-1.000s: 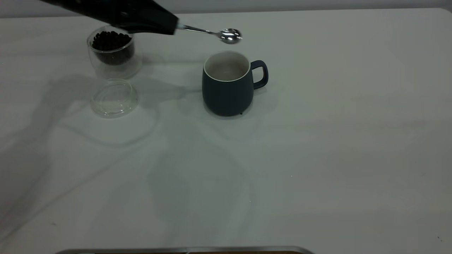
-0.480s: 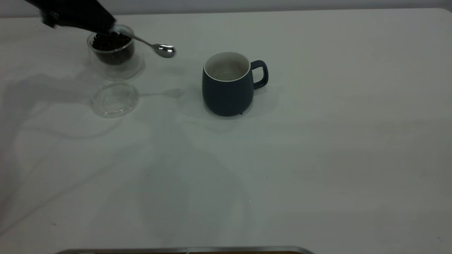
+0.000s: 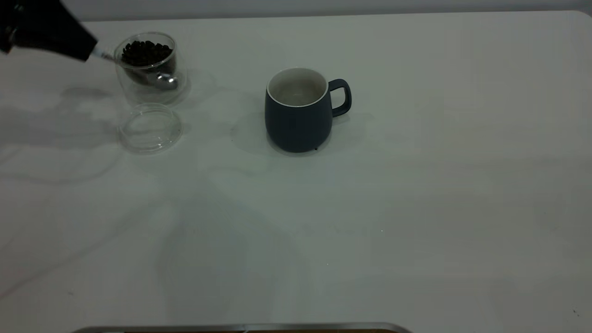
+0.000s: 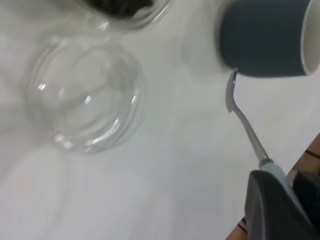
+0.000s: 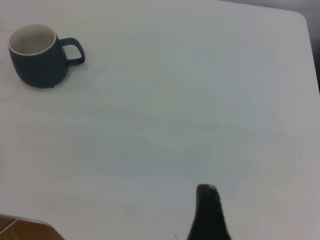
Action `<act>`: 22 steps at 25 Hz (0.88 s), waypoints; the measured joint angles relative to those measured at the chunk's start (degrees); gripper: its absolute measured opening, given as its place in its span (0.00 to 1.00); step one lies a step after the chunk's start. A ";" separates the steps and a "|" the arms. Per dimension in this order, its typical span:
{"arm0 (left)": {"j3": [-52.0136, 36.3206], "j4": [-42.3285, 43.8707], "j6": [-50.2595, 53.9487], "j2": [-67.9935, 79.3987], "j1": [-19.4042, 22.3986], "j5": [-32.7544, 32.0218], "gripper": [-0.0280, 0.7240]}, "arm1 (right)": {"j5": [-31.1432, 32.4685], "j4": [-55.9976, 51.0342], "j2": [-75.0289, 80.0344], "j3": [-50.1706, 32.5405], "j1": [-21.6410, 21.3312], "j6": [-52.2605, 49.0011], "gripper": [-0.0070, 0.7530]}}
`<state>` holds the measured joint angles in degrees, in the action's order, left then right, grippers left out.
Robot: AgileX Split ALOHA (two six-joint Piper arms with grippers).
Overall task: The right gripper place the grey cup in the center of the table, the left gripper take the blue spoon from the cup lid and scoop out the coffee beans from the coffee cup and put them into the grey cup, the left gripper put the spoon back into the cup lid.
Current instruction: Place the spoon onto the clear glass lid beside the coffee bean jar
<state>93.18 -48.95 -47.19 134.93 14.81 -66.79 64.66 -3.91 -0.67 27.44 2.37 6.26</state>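
plain white table [image 3: 416,208] under dim light, a pale wall strip along the far edge. left gripper [image 3: 90,52] is at the far-left corner, only partly in frame, clamped on the blue spoon [image 3: 138,69] by its handle; the wrist view shows the pale handle end wedged between the dark fingers [image 4: 270,205], metal neck sticking out. spoon slants down to the right, its shiny bowl showing in front of the coffee cup [image 3: 149,67] low on the glass wall; can't tell if it touches the glass. the handle is mostly hidden in the gripper. coffee cup sits upright at far left, coffee beans [image 3: 145,52] heaped inside close to its rim. cup lid [image 3: 150,128] lies flat on the table just nearer than the coffee cup, close beside it, nothing on it. grey cup [image 3: 298,111] stands upright around the middle of the table toward the far side, well to the right of the glass pieces, handle pointing right, white inside; can't make out any beans in it from here. right gripper [image 5: 209,215] shows only as one dark tip in its own wrist view, hovering over bare table well away from the grey cup; whether its fingers are apart or together can't be told. a metal strip runs along the near edge.
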 joint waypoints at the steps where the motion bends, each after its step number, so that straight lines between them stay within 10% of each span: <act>1: -0.34 0.00 -0.36 0.00 0.74 0.00 0.20 | 0.00 0.00 0.00 0.00 0.00 0.00 0.79; 22: -1.26 0.70 -0.79 7.70 6.24 0.11 0.20 | 0.00 0.00 0.00 0.00 0.00 0.00 0.79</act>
<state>91.92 -48.25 -47.98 142.62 21.05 -66.68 64.66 -3.91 -0.67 27.44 2.37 6.26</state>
